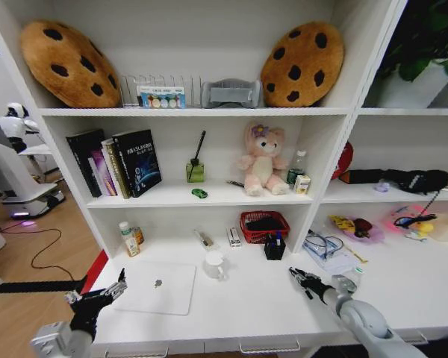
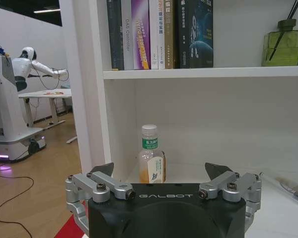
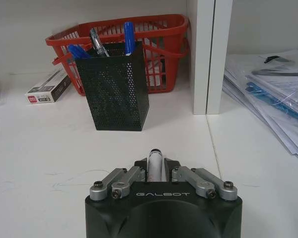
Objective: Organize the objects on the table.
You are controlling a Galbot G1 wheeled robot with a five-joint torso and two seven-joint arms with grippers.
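The silver laptop (image 1: 157, 287) lies closed on the white table (image 1: 261, 306) at the front left. My left gripper (image 1: 97, 292) hovers open at the laptop's left edge; in the left wrist view the left gripper (image 2: 160, 172) faces a small white-capped bottle (image 2: 151, 159) under the book shelf. My right gripper (image 1: 299, 277) is over the desk's right half, shut on a white pen (image 3: 155, 162). It points toward a black mesh pen holder (image 3: 117, 87) holding blue-capped pens (image 3: 128, 35). A tiny green toy car (image 1: 199, 193) sits on the middle shelf.
A red basket (image 1: 264, 225) stands behind the pen holder (image 1: 275, 247). A white cup (image 1: 214, 265), a small box (image 1: 234, 237) and two bottles (image 1: 129, 240) sit near the back. Papers (image 3: 268, 84) lie beyond the shelf upright (image 3: 207, 54). A small jar (image 1: 345, 284) sits by my right arm.
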